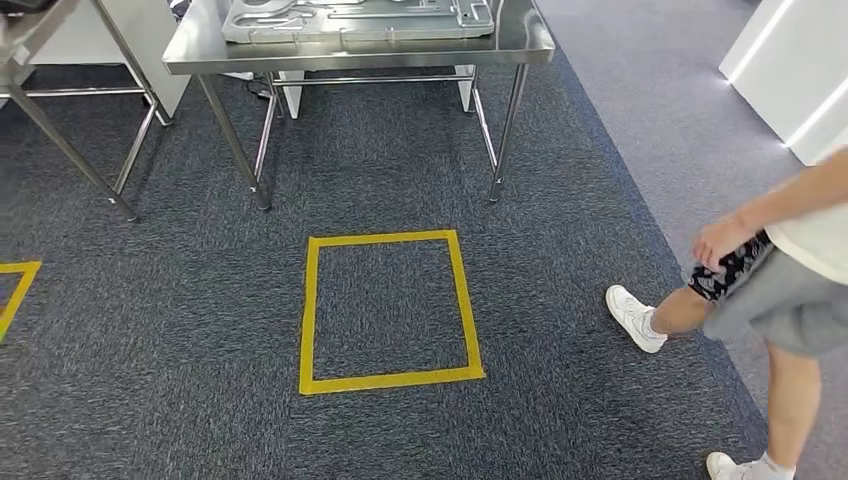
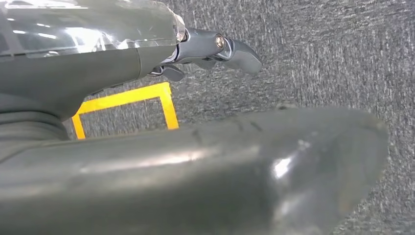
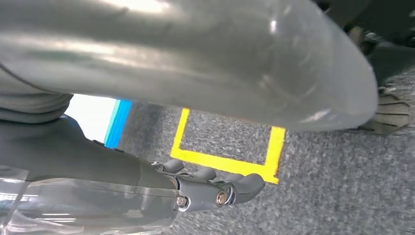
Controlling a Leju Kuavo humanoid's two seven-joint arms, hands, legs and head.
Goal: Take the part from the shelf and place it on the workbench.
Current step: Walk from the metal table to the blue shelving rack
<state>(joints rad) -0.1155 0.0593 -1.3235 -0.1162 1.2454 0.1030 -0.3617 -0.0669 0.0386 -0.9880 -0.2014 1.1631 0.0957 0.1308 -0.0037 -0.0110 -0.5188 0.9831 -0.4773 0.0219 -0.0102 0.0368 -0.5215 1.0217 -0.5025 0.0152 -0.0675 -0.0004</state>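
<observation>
While both my arms hang at my sides, the floor and the far workbench make up the stock before me.

Item: workbench (image 1: 520,45), steel-topped, on slim legs, far centre. On it lies a flat grey metal part (image 1: 355,18), cut off by the edge of the head view; whether it is the part the task means, I cannot tell.

Item: second steel table (image 1: 60,140), far left, legs and part of the frame visible.

Item: yellow tape square (image 1: 390,310) on dark carpet (image 1: 560,420), near centre, between me and the workbench. A corner of another tape mark (image 1: 15,290) lies at the near left.

Item: my left hand (image 2: 215,49), over carpet beside a taped corner; fingers slightly curled, thumb apart, nothing in it.

Item: my right hand (image 3: 215,191), likewise over carpet near a taped corner; fingers loosely bent, thumb apart, holding nothing.

Item: a person (image 1: 780,290) at the near right, one white shoe (image 1: 635,318) stepping onto the carpet, close to the square's right side.

Step, as I judge it: walking or positioning; with both hands empty, either the fetch from the shelf is not yet made or the placing is done. No shelf is before me.

Next move calls for: finding the shelf and turning to face it, while keeping clear of the person.
</observation>
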